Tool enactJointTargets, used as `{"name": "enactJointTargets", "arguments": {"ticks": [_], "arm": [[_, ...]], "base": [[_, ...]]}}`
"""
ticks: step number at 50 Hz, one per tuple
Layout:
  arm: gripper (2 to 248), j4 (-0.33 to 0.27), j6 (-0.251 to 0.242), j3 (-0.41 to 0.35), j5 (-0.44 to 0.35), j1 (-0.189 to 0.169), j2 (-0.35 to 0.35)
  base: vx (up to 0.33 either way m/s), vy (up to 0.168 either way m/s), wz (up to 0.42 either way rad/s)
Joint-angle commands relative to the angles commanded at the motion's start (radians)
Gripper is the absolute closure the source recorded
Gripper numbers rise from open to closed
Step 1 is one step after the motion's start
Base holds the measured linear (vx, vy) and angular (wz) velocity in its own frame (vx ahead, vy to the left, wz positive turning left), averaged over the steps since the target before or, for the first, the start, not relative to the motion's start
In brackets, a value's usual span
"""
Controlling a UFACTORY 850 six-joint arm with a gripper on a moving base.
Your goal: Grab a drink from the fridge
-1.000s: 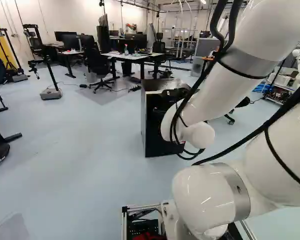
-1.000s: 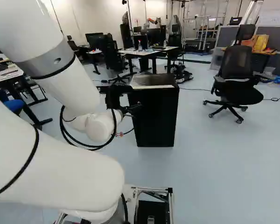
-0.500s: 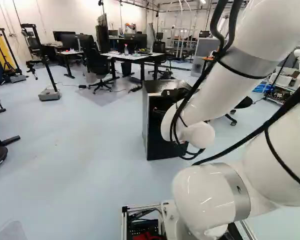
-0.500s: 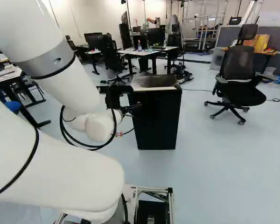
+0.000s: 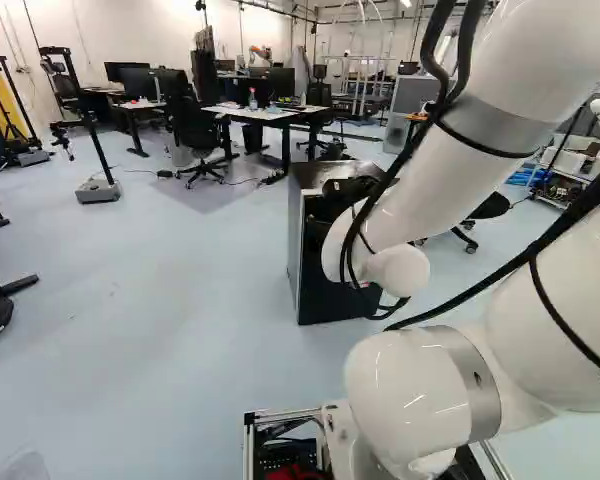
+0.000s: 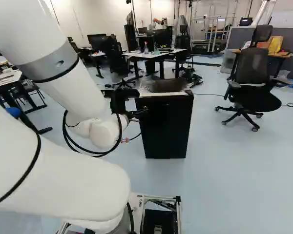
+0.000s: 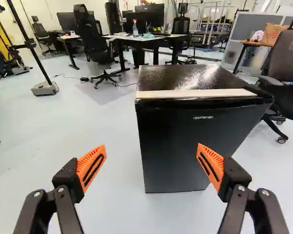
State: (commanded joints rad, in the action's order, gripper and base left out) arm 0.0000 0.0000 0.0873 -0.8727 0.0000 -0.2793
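The robot's claw (image 6: 140,114), its orange pads (image 7: 91,168) spread wide, faces a black fridge (image 7: 185,141) standing ahead of it, door closed. Farther ahead of the claw, beyond the fridge, a bottle (image 7: 135,30) stands on a surface (image 7: 123,37).

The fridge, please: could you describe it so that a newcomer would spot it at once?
Find the white-topped table across the floor. Nearer than it, ahead of the open end effector, stands the fridge, a black box with a pale strip along its top front edge. Unlike the black chair and that table, it shows no legs.
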Motion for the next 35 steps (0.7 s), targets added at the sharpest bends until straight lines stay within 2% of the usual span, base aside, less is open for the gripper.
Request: {"name": "enactJointTargets", "arguments": {"ticks": [11,35], "arm": [[3,0.000,0.000,0.000,0.000,0.000,0.000],[3,0.000,0.000,0.001,0.000,0.010,0.002]], "base": [[0.037,0.039,-0.011],[0.000,0.000,0.000]]}}
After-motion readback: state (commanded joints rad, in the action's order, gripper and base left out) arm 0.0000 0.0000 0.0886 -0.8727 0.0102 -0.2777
